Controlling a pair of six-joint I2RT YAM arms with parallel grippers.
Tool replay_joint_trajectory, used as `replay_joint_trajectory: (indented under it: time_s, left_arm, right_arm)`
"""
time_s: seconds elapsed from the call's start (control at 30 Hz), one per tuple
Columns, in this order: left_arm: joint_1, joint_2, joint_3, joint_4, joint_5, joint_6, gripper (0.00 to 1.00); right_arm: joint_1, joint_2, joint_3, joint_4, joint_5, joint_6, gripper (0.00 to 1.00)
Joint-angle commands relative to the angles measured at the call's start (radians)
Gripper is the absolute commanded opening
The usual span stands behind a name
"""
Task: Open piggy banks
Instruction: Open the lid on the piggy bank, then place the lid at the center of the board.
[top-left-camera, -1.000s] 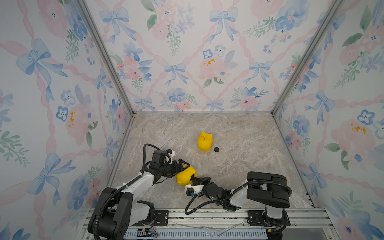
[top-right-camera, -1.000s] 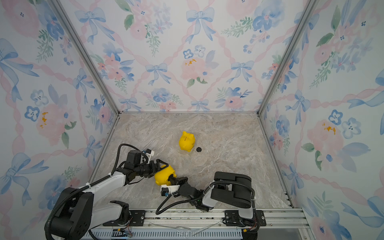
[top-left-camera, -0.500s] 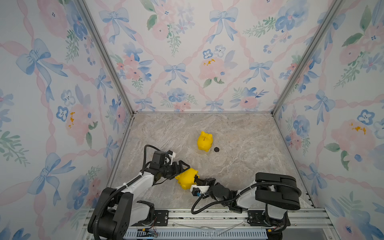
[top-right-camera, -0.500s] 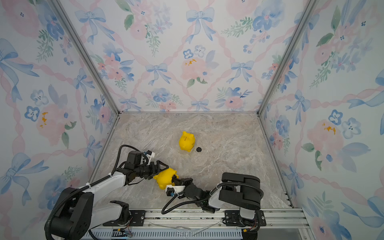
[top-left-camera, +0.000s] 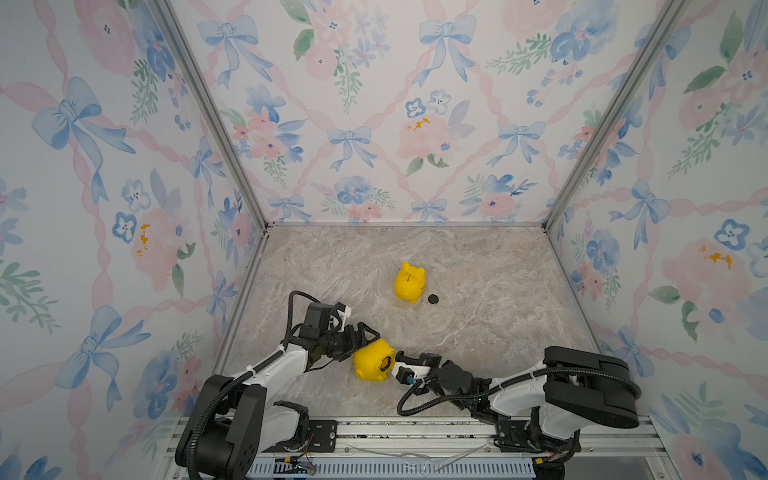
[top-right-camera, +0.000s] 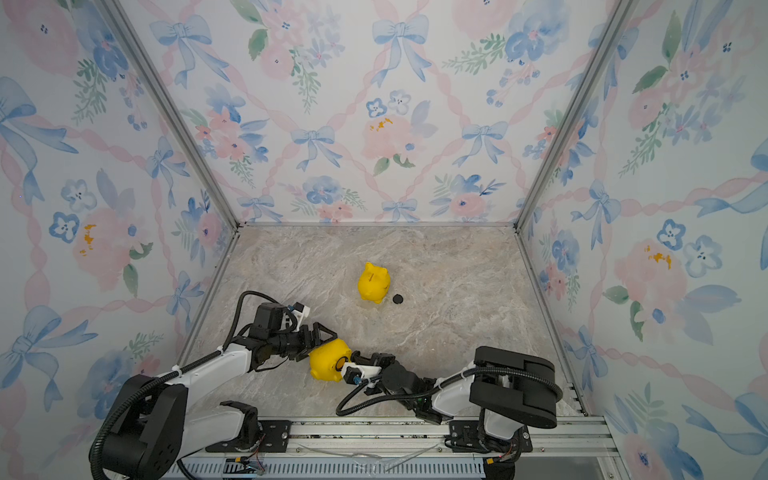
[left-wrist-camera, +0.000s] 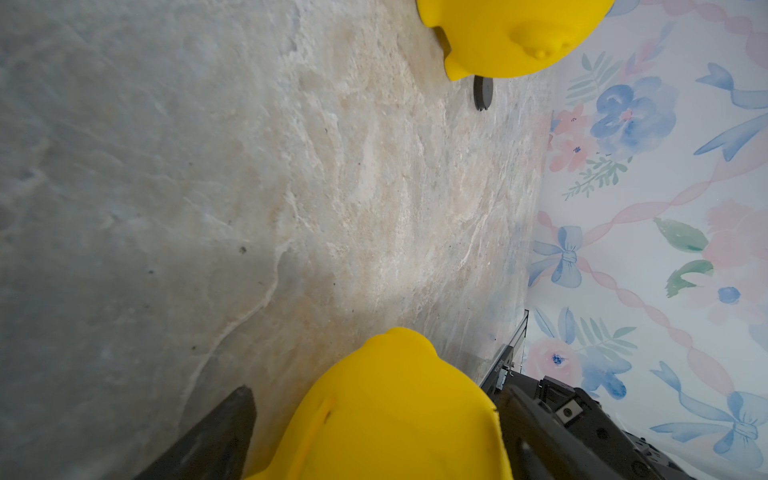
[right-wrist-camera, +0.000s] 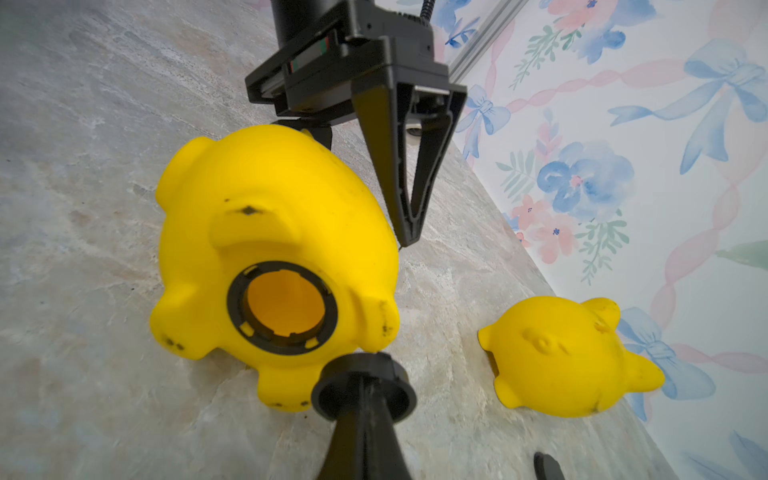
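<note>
The floral walls box in a marbled tabletop that fills the lower middle of both top views. Two arms reach in from the rail along the bottom edge, the left arm from lower left and the right arm from lower right, and they meet at bottom centre. There the near piggy bank lies on its side on the tabletop, its belly turned toward the right arm. The left gripper is clamped across its back, one finger on either side of the body. In the right wrist view its belly hole is open, a black ring around bare yellow inside. The right gripper is pinched tight on the held plug, which sits just clear of the hole at lower centre of that frame. So this bank reads as opened. The far piggy bank stands upright a little above centre, well apart from both grippers, with a loose plug lying just to its right. That suggests it is open too, and if so, likely all that is left is to set down the held plug and let go. Its underside faces the tabletop in every view, though, so the hole itself cannot be checked. One finger of the left gripper is mostly hidden behind the near bank. The left wrist view cuts that bank off at its bottom edge, and the loose plug is clipped at the bottom of the right wrist view.
</note>
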Motion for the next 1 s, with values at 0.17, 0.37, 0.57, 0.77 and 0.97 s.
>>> replay_joint_trajectory:
  time_s: [0.17, 0.37, 0.57, 0.77, 0.97]
  left_arm:
    - [0.011, -0.031, -0.014, -0.013, 0.024, 0.005, 0.94]
    - [0.016, -0.031, -0.017, 0.006, 0.034, 0.003, 0.94]
    - [0.019, -0.047, -0.018, 0.012, 0.040, 0.002, 0.94]
    - [0.025, -0.068, -0.021, 0.024, 0.049, 0.000, 0.94]
    - [0.036, -0.108, -0.026, 0.037, 0.048, -0.006, 0.94]
  right_arm:
    - [-0.134, -0.367, 0.024, -0.582, -0.140, 0.350, 0.00]
    - [-0.341, -0.594, 0.089, -0.995, -0.304, 0.542, 0.00]
    - [-0.504, -0.592, 0.204, -1.276, -0.387, 0.681, 0.01]
    - [-0.639, -0.380, 0.381, -1.489, -0.446, 0.779, 0.01]
    - [-0.678, -0.160, 0.563, -1.664, -0.480, 0.760, 0.01]
